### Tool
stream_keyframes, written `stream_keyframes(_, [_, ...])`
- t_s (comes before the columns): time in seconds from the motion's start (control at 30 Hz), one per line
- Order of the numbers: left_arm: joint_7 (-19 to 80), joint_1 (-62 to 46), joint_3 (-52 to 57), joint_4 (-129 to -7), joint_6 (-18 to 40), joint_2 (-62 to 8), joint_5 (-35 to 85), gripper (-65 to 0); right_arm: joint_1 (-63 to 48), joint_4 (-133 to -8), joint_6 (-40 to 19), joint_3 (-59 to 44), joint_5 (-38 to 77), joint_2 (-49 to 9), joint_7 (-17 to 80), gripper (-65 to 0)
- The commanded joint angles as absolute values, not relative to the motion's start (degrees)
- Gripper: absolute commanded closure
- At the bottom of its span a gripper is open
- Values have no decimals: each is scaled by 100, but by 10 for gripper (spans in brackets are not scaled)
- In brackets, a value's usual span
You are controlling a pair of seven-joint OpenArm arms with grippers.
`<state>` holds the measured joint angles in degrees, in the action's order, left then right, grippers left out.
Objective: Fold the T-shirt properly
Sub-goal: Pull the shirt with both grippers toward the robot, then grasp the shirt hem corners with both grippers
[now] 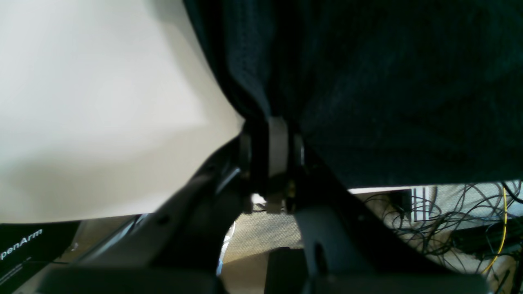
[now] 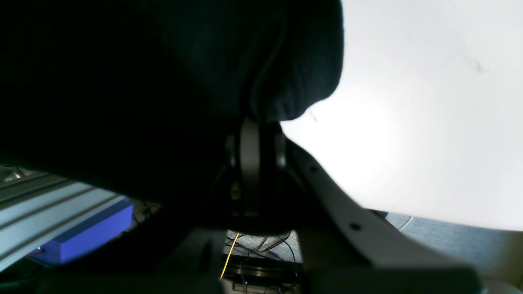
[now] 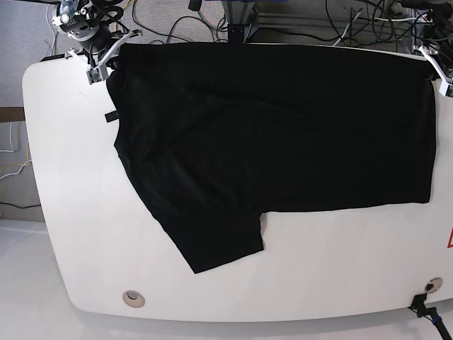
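**Both grippers pinching shirt's far corners**

Base cam: black T-shirt lying spread on white table, one sleeve pointing toward bare near edge. Wrist cams only: left gripper & right gripper jaws clamping cloth.

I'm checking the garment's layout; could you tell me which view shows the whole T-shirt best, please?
The base view: the T-shirt lies spread on the table, one sleeve visible. The left wrist and right wrist views show only dark cloth bunched at each pincer.

T-shirt flat on table; sleeve toward near edge.
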<state>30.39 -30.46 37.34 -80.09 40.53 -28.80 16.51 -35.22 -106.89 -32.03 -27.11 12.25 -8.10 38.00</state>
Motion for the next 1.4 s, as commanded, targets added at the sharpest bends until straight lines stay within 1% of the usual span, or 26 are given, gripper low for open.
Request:
stream_keyframes(0.0, [2993, -3108, 3767, -8092, 4000, -3011, 1666, 0, -3538, -10782, -3178, -2747, 1182, -857, 3811, 0])
stream_keyframes(0.07, [3090, -3108, 3785, -8189, 4000, -3011, 1666, 0, -3503, -10782, -3169, -2747, 1182, -857, 3811, 0])
stream_keyframes(0.1, [3196, -3108, 3785, -8321, 4000, -3011, 1666, -14, -3477, -10782, -3169, -2747, 1182, -857, 3802, -53])
stream_keyframes(0.17, [3442, -3099, 3793, -8611, 4000, -3011, 1666, -193, -3363, -10791, -3187, -2747, 1174, -857, 3802, -182])
stream_keyframes(0.2, [3538, -3099, 3793, -8734, 4000, -3011, 1666, -271, -3319, -10791, -3196, -2747, 1174, -857, 3802, -234])
stream_keyframes(0.23, [3600, -3099, 3793, -8840, 4000, -3011, 1657, -315, -3292, -10844, -3196, -2747, 1174, -857, 3802, -278])
stream_keyframes(0.3, [3635, -3090, 3811, -8945, 4000, -3011, 1648, -296, -3292, -11037, -3196, -2747, 1174, -857, 3811, -341])
stream_keyframes(0.37, [3635, -3081, 4057, -9059, 4000, -3011, 1648, -295, -3275, -11160, -3196, -2738, 1174, -857, 3811, -373])
stream_keyframes(0.43, [3635, -3046, 4338, -9262, 4000, -3011, 1666, -294, -3099, -11187, -3196, -2738, 1174, -892, 3811, -373])
stream_keyframes(0.57, [3644, -2281, 4505, -9367, 4000, -3011, 1666, -294, -2642, -11178, -3196, -2712, 1174, -1015, 3820, -373])
stream_keyframes(0.63, [3697, -1692, 4470, -9358, 4000, -3011, 1640, -294, -2334, -11143, -3196, -2703, 1174, -1015, 3899, -373])
stream_keyframes(0.8, [4558, -48, 4259, -8945, 4000, -3002, 1516, -291, -1437, -10993, -3196, -2695, 1174, -1015, 4391, -373])
stream_keyframes(0.9, [4576, 787, 4004, -8391, 4000, -2976, 963, -291, -1147, -10985, -3196, -2598, 1174, -1015, 4514, -373])
stream_keyframes(1.03, [4505, 1727, 3705, -7248, 4000, -2976, 831, -291, -884, -10756, -3196, -2492, 1174, -1024, 4602, -373])
stream_keyframes(1.2, [3547, 2334, 3310, -5692, 4000, -3037, 822, -290, -760, -10475, -3196, -2492, 1174, -1024, 4593, -373])
stream_keyframes(1.37, [2668, 2730, 3002, -4286, 3925, -3345, 831, -292, -716, -10457, -3204, -2492, 1174, -1024, 4593, -373])
